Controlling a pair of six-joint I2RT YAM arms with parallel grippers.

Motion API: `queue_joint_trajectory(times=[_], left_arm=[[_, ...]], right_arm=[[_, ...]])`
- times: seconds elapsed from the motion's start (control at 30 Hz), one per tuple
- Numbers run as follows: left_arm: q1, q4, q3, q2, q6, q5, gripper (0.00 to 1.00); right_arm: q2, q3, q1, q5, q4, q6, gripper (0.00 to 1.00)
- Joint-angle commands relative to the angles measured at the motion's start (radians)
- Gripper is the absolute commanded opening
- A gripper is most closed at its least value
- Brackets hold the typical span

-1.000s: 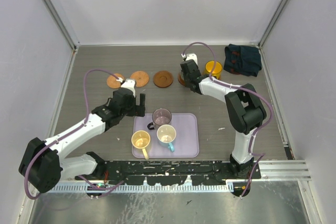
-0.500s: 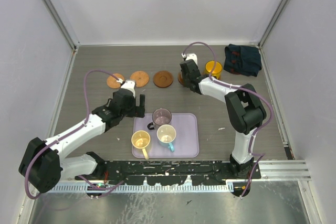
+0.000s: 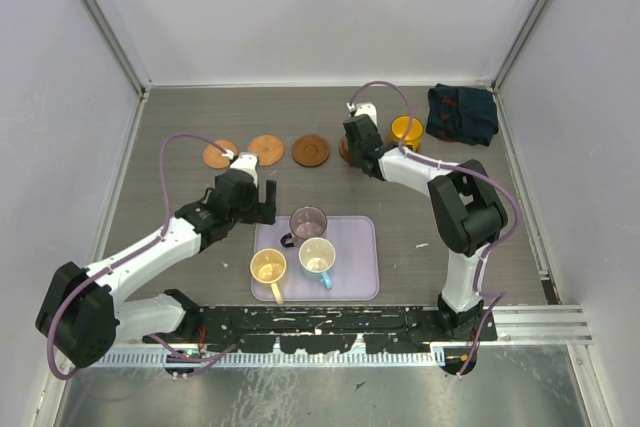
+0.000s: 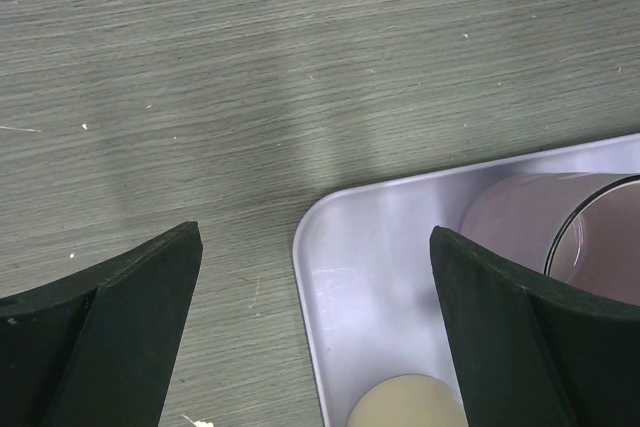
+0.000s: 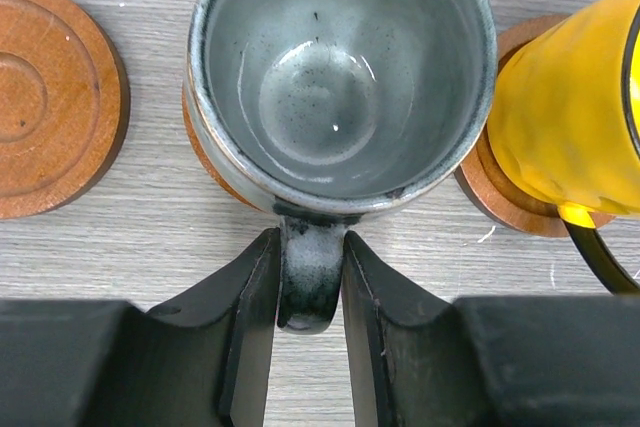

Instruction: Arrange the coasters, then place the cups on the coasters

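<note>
In the right wrist view my right gripper (image 5: 308, 247) is opening around the handle of the grey-green cup (image 5: 340, 67), which stands upright on a coaster (image 5: 203, 147). Beside it the yellow-orange cup (image 5: 570, 127) stands on its own coaster (image 5: 495, 197). A bare coaster (image 5: 40, 97) lies to the left. From above, three bare coasters (image 3: 219, 154) (image 3: 266, 149) (image 3: 311, 150) lie in a row. My left gripper (image 3: 262, 197) hangs open over the corner of the lavender tray (image 4: 400, 247), near the purple cup (image 4: 590, 227).
The tray (image 3: 355, 247) holds the purple cup (image 3: 308, 222), the cream-yellow cup (image 3: 268, 267) and the white cup with a blue handle (image 3: 317, 257). A dark folded cloth (image 3: 461, 113) lies at the back right. Walls enclose the table on three sides.
</note>
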Motion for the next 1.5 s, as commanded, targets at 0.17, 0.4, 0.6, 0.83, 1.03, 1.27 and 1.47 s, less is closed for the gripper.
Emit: queue_joint_trajectory(times=[0.17,0.4,0.6,0.83,1.03,1.27,1.47], left_arm=[[0.004,0.042,0.003,-0.006,-0.003,0.006,0.98],[0.004,0.037,0.003,-0.011,-0.003,0.009,0.98],[0.004,0.028,0.006,-0.018,0.012,0.009,0.98],[0.004,-0.002,0.013,-0.044,0.057,0.073,0.98],[0.003,-0.004,-0.014,-0.101,0.09,0.202,0.98],[-0.002,-0.019,-0.041,-0.151,0.112,0.355,0.98],[-0.054,-0.042,-0.051,-0.145,0.089,0.404,0.98]], right_arm=[[-0.126,-0.065,0.002,0.025,0.022,0.025,0.57],[-0.22,-0.114,0.006,-0.003,-0.004,0.057,0.66],[-0.391,-0.18,0.032,-0.011,-0.039,0.096,0.7],[-0.585,-0.245,0.036,0.004,-0.089,0.126,0.8],[-0.653,-0.281,0.036,0.024,-0.134,0.136,0.8],[-0.735,-0.326,0.038,-0.057,-0.165,0.177,0.79],[-0.822,-0.38,0.048,-0.086,-0.216,0.212,0.75]])
